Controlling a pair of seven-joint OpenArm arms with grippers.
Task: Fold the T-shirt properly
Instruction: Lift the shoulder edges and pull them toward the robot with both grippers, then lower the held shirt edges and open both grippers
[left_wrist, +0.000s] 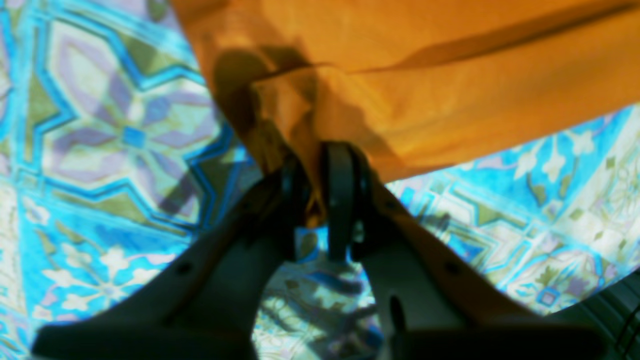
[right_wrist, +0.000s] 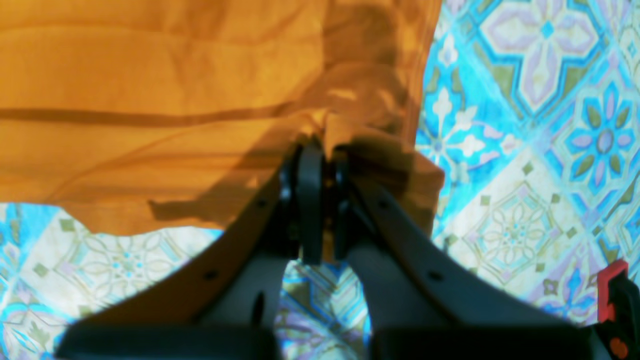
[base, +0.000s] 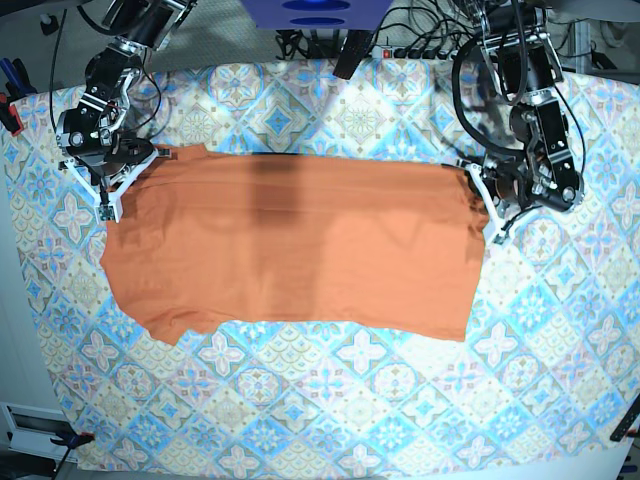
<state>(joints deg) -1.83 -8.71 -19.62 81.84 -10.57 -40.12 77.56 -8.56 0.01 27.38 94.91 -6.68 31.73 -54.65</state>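
Observation:
The orange T-shirt (base: 300, 250) lies spread across the patterned tablecloth (base: 350, 400), stretched between both grippers. My left gripper (base: 488, 205) is at the shirt's right edge in the base view. In the left wrist view it (left_wrist: 320, 167) is shut on a pinched fold of the T-shirt (left_wrist: 425, 75). My right gripper (base: 118, 185) is at the shirt's left upper corner. In the right wrist view it (right_wrist: 320, 157) is shut on the T-shirt's edge (right_wrist: 150, 100). The white tag is hidden.
The tablecloth (left_wrist: 115, 135) covers the whole table. Cables and a power strip (base: 400, 45) lie along the far edge. A red and black clamp (right_wrist: 612, 300) shows at the right wrist view's lower right. Clamps sit at the table's left edge (base: 8, 110).

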